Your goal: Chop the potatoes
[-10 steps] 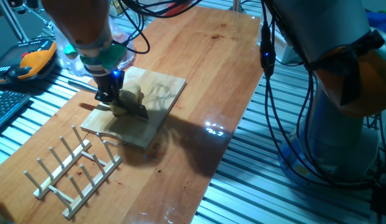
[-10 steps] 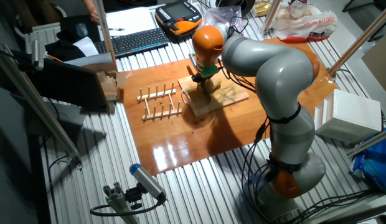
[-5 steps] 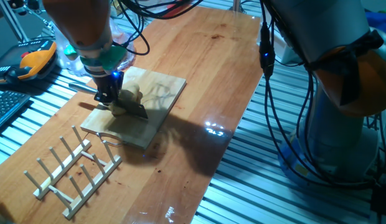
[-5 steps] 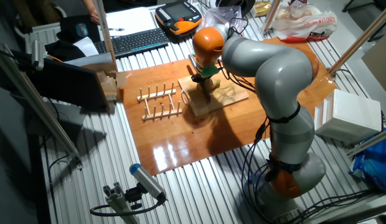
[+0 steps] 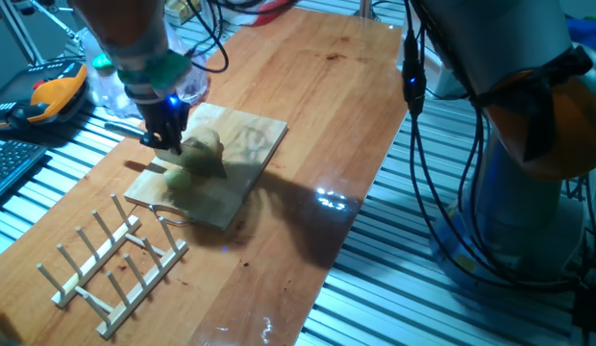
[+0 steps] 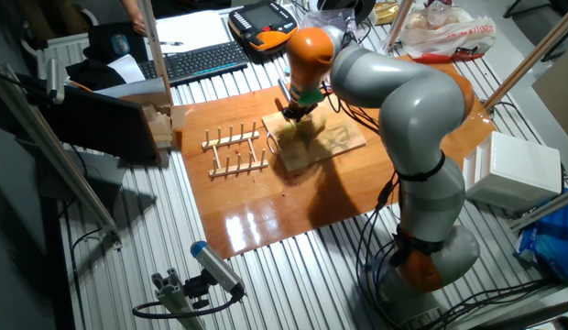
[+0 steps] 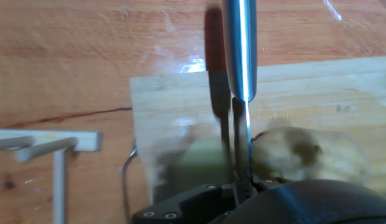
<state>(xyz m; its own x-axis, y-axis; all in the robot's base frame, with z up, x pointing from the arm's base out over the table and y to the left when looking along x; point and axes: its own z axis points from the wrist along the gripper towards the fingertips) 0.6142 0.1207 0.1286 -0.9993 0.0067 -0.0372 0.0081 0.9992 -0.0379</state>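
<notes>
A tan potato (image 5: 204, 154) lies on the wooden cutting board (image 5: 242, 144), with a pale slice (image 5: 179, 178) just left of it. My gripper (image 5: 166, 144) is shut on a knife and holds it just above the potato's left end. In the hand view the knife blade (image 7: 241, 56) runs up the middle, between the potato (image 7: 311, 152) on its right and the blurred slice (image 7: 202, 155) on its left, over the board (image 7: 317, 87). In the other fixed view my gripper (image 6: 296, 110) stands over the board (image 6: 339, 139).
A wooden peg rack (image 5: 115, 259) stands on the table just left of the board, also in the other fixed view (image 6: 234, 151). A teach pendant (image 5: 48, 96) and keyboard (image 6: 202, 60) lie past the table edge. A plastic bag (image 6: 444, 32) lies at the far corner.
My gripper has lifted the knife up off the potato and moved slightly back. The slice now lies apart from the potato.
</notes>
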